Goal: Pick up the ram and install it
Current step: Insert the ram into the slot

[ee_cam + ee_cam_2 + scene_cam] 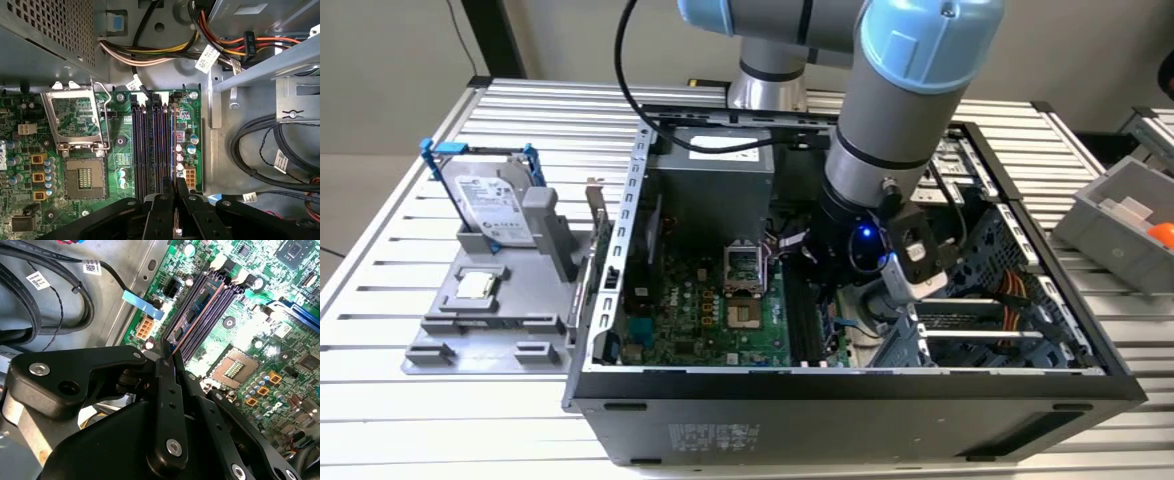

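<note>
the gripper (167, 357) is down inside the case (854, 385), jaws clamped on the ram (192, 315), which stands on edge in line with the slots (150, 150), right over them, so it can seat straight.

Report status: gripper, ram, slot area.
Gripper shut on the ram, inside the open PC case. Ram edge-on over the outermost memory slot, not seated. No cables across the slots.
</note>
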Robot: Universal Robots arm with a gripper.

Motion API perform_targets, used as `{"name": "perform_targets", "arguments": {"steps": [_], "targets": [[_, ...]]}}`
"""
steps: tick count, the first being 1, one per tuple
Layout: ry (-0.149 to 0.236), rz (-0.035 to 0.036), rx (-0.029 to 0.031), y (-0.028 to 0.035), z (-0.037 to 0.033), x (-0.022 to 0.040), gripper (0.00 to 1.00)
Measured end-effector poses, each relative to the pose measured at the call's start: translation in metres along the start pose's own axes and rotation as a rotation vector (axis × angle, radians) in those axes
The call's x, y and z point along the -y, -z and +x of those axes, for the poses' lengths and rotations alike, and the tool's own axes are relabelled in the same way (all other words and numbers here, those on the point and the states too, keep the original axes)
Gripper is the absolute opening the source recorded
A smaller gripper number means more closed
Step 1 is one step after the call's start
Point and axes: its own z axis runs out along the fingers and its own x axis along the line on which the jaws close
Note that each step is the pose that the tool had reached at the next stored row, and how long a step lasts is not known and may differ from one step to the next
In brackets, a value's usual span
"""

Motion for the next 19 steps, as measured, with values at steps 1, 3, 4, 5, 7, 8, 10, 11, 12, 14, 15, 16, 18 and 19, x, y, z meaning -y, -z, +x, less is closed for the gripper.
{"name": "perform_targets", "arguments": {"steps": [1, 3, 4, 5, 7, 8, 10, 11, 12, 14, 15, 16, 18, 19], "targets": [[0.0, 0.0001, 0.0, 0.0, 0.0, 0.0, 0.0], [0.001, -0.0004, 0.0001, -0.0005, 0.0, 0.0002, 0.0], [0.002, -0.0005, 0.0001, -0.0007, 0.0, 0.0003, 0.0], [0.004, -0.0003, 0.0001, -0.0008, 0.0, 0.0005, 0.0], [0.008, -0.0001, 0.0, -0.0012, 0.0001, 0.0012, 0.0], [0.01, -0.0002, 0.0, -0.0016, 0.0002, 0.0015, 0.0], [0.013, -0.0001, -0.0001, -0.0022, 0.0004, 0.0018, 0.0], [0.013, -0.0002, -0.0001, -0.0025, 0.0009, 0.0019, 0.0], [0.013, 0.0, -0.0001, -0.0027, 0.0012, 0.0019, 0.0], [0.013, -0.0001, -0.0002, -0.0036, 0.0013, 0.0019, 0.0], [0.013, 0.0002, -0.0004, -0.004, 0.0014, 0.002, 0.0], [0.013, 0.0002, -0.0005, -0.0045, 0.0014, 0.002, 0.0], [0.013, 0.0008, -0.0006, -0.0058, 0.0015, 0.002, 0.0], [0.013, 0.001, -0.0006, -0.0062, 0.0015, 0.002, 0.0]]}}
